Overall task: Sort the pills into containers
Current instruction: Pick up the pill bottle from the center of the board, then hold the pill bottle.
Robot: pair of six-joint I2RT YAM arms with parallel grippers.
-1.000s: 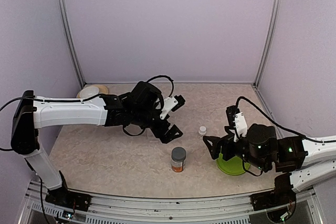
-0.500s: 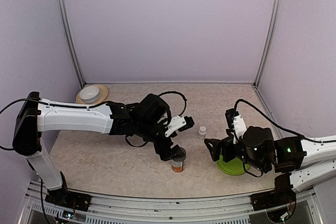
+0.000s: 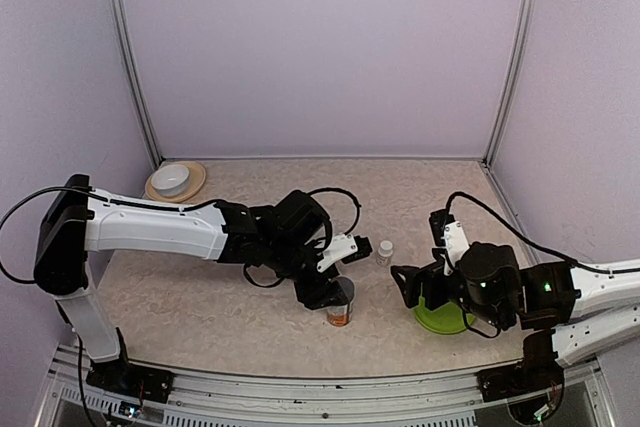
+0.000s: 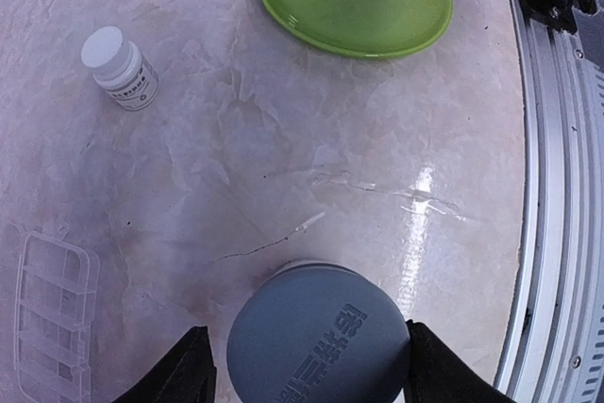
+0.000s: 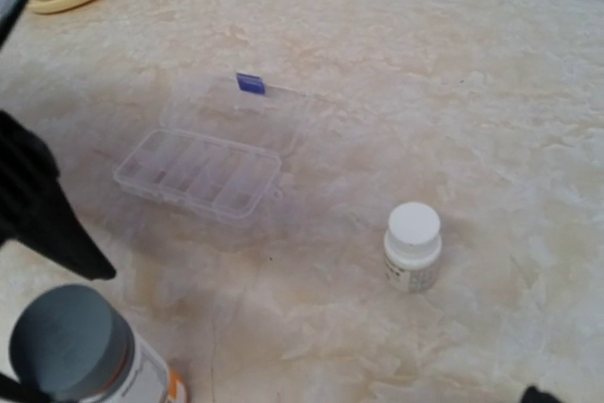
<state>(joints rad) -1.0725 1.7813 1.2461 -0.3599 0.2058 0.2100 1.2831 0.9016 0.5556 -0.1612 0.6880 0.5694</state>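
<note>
The left gripper [image 3: 331, 294] reaches down over the grey-capped bottle [image 4: 318, 335], its fingers [image 4: 185, 372] spread wide on either side of the cap, just beside it; I cannot tell whether they press on it. The clear compartment box [image 5: 201, 173] lies flat on the tabletop [image 4: 283, 139] with its lid open and a blue mark [image 5: 250, 83] at the far edge, at 1 o'clock from that bottle in the right wrist view. A small white bottle [image 5: 412, 246] stands upright at 4 o'clock from the box. The right gripper [image 3: 412, 285] hovers over the green plate [image 3: 441, 318], fingers wide and holding nothing.
</note>
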